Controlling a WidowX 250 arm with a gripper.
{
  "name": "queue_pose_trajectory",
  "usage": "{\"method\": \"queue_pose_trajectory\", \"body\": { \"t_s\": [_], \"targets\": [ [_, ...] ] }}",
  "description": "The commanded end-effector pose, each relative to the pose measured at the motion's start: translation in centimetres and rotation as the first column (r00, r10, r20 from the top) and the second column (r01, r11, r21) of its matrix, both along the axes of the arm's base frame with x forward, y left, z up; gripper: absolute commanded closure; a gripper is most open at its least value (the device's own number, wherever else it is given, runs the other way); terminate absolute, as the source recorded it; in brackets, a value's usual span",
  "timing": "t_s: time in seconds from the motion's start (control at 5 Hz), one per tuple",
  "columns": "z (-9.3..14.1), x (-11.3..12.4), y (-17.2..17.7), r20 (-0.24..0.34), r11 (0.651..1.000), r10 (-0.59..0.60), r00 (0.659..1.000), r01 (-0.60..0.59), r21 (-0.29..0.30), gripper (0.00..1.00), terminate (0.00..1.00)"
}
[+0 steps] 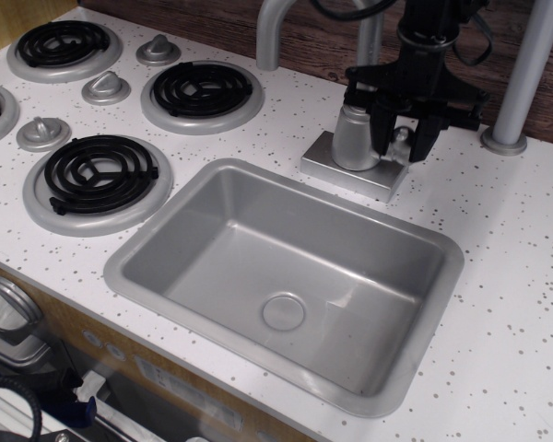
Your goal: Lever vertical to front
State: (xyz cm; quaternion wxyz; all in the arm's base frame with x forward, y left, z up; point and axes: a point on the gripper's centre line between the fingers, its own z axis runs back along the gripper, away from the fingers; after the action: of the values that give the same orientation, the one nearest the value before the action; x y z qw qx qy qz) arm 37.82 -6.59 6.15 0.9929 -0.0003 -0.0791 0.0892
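The lever (402,138) is a short silver-grey bar on the right side pivot of the cylindrical tap body (354,136), behind the sink. Only a small part of it shows between my fingers, and it looks tipped forward, towards the sink. My black gripper (401,140) has come down from above and straddles the lever, one finger (381,133) on its left and the other on its right. The jaws stand apart around the lever, and I see no firm clamp on it.
The tap stands on a grey base plate (336,170) at the rim of the grey sink (157,267). A curved spout pipe (275,32) rises behind it. A thick grey pole (525,74) stands to the right. Stove burners (201,92) and knobs (105,88) lie at the left.
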Motion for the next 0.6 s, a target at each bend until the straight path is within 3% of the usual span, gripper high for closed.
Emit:
{"method": "queue_pose_trajectory", "body": {
  "t_s": [0.0,0.4],
  "targets": [
    [-0.3,-0.2,-0.6,0.008,0.999,-0.007,1.0,0.007,-0.052,1.0,0.0],
    [-2.4,-0.6,-0.6,-0.005,0.997,-0.011,1.0,0.011,-0.071,1.0,0.0]
  ]
}}
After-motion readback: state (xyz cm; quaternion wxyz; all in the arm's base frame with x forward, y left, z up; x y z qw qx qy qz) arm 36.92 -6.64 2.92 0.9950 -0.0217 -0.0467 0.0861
